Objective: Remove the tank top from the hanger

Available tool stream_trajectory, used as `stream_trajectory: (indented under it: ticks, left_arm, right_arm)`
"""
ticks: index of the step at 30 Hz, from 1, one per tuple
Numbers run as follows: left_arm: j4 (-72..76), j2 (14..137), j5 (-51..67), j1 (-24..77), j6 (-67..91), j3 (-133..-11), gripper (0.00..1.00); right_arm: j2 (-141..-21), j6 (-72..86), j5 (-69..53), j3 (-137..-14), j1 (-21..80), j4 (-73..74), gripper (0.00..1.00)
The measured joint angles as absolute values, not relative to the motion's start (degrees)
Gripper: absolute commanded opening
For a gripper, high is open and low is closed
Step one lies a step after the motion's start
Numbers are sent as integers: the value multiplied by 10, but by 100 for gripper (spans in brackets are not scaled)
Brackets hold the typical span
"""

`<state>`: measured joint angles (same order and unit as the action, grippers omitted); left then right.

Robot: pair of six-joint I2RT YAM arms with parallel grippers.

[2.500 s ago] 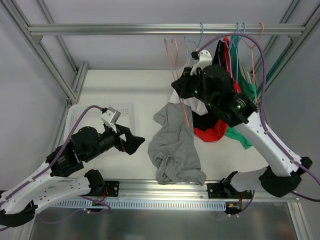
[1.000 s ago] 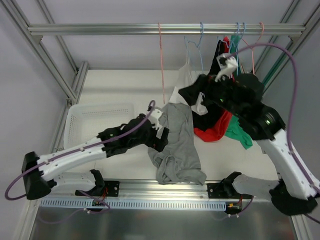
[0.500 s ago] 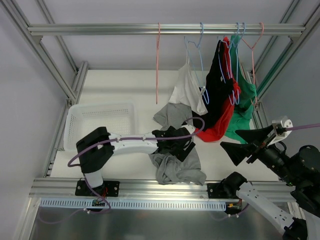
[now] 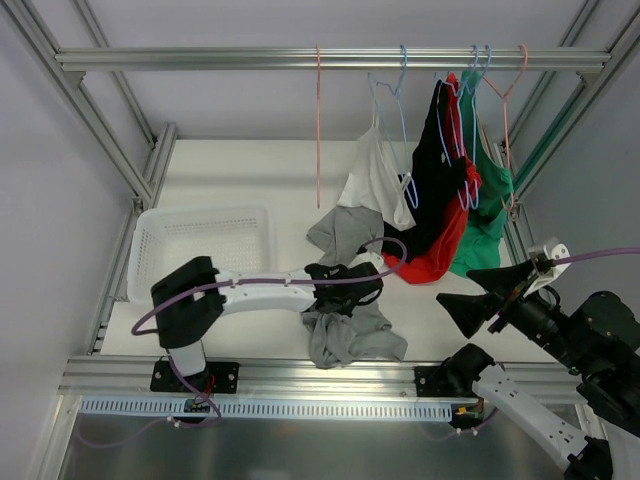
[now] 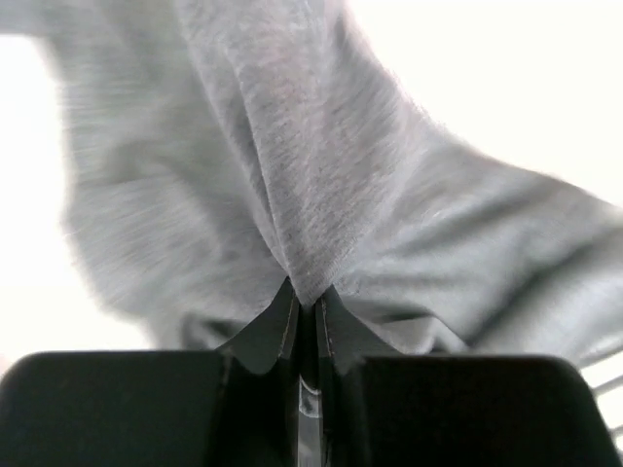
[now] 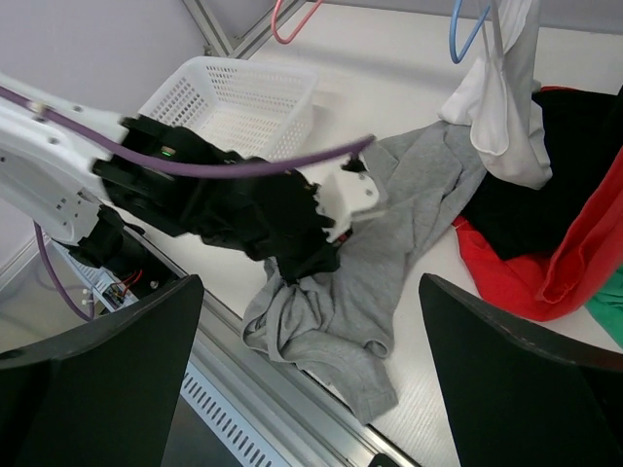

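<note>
White table (image 4: 230, 180) beneath the rail (image 4: 200, 58), with the gray tank top (image 4: 350, 340) lying crumpled near its front edge, apart from the pink hanger (image 4: 318, 130) on the rail. The left gripper (image 5: 306, 297) is pinched together on a fold of the gray fabric. The right gripper (image 4: 454, 286) hovers to the right, fingers spread wide, holding nothing.

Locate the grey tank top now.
In the top view the grey tank top lies on the table, right of the white basket, pinched by the left gripper.
</note>
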<state>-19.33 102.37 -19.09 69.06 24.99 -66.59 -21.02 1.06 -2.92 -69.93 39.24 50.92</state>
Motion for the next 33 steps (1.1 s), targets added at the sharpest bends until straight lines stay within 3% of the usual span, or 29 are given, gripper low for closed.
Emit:
stream_trajectory:
  ticks: [13,25,28,33]
  left_arm:
    - [-370,635,-475,720,270,-797,0]
    - [-409,608,-650,710,123,-970,0]
    - [-410,604,-627,645,111,-969,0]
    - [-414,595,-498,419,127,-922,0]
  right_arm:
    - [-210,-10,-17,-691,392,504,99]
    - [-225,-20,-11,-691,392,493,99]
    - [-231,-20,-12,-691,392,486,99]
    - [-246,-20,-20,-693,392,467,99]
